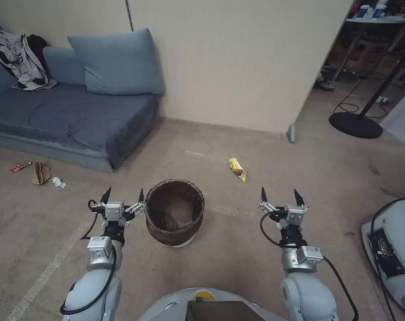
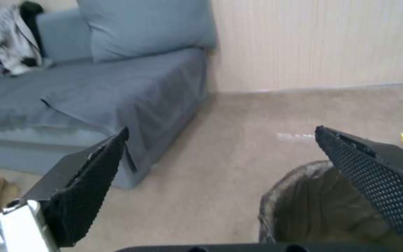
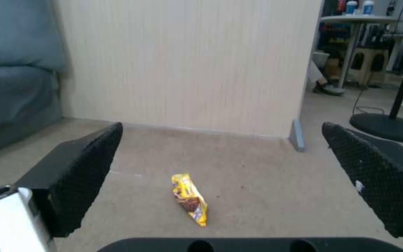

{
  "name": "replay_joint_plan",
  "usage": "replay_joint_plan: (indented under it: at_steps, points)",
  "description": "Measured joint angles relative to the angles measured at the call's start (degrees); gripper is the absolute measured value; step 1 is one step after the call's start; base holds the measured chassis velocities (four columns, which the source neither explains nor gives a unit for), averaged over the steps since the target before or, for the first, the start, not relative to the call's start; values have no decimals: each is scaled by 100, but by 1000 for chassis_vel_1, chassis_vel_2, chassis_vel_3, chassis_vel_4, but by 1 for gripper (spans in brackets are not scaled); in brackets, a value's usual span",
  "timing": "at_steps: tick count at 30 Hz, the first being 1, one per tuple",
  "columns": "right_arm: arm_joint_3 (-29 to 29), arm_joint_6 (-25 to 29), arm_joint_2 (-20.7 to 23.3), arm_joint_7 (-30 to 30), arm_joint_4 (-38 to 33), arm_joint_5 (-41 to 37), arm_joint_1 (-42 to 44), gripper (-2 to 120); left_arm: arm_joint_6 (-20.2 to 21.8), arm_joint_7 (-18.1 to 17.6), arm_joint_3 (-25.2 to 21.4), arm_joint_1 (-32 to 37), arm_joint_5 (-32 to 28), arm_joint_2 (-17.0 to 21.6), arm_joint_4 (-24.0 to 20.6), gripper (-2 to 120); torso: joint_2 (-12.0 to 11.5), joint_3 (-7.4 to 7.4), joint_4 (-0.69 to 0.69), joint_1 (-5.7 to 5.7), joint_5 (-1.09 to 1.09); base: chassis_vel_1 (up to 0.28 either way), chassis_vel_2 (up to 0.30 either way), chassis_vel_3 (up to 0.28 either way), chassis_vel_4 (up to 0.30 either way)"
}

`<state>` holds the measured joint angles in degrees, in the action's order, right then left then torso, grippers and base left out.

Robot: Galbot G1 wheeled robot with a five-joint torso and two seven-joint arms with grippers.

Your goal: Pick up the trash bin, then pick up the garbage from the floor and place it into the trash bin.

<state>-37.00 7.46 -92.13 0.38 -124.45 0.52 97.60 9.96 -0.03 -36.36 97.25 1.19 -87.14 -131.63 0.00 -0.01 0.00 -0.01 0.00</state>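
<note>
The trash bin (image 1: 174,218), a round white bucket lined with a dark brown bag, stands on the carpet straight ahead; its rim (image 2: 276,196) shows in the left wrist view. My left gripper (image 1: 124,195) is open just left of the bin, its right fingertip close to the rim. My right gripper (image 1: 280,194) is open and empty, well right of the bin. A yellow snack wrapper (image 1: 237,169) lies beyond, seen between the right fingers as the wrapper (image 3: 190,200). By the sofa lie a red wrapper (image 1: 18,167), a tan paper bag (image 1: 41,173) and a white tissue wad (image 1: 58,182).
A blue sofa (image 1: 73,116) with a cushion and a grey-and-black jacket (image 1: 19,58) fills the left. A beige partition wall (image 1: 238,62) ends at right, with a black stand base (image 1: 355,125) and cables beyond. Another machine (image 1: 391,254) sits at right.
</note>
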Motion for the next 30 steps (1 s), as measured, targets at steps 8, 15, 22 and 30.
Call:
replay_joint_plan:
  at_steps: [8, 15, 22, 30]
  points:
    - [-19, -4, 0, 74, 27, -89, -12, 100, 1035, 221, 27, -663, -234, 83, 116, 100, 0, 0, 0, 0, 0, 0, 0, 0, 0]
    - [-64, -2, 0, 94, 77, -140, -14, 100, 2264, 310, 51, -1324, -335, 91, 545, 100, 0, 0, 0, 0, 0, 0, 0, 0, 0]
    - [-59, -2, 0, 108, 220, -186, -124, 100, 3037, 141, 197, -1592, -679, 123, 705, 100, 0, 1, 1, 0, 1, 0, 0, 0, 0]
    - [-57, -2, 0, 109, 314, -240, -191, 100, 3257, -169, 506, -1748, -692, 121, 1030, 100, 0, 1, 0, 0, 0, 0, 0, 0, 0]
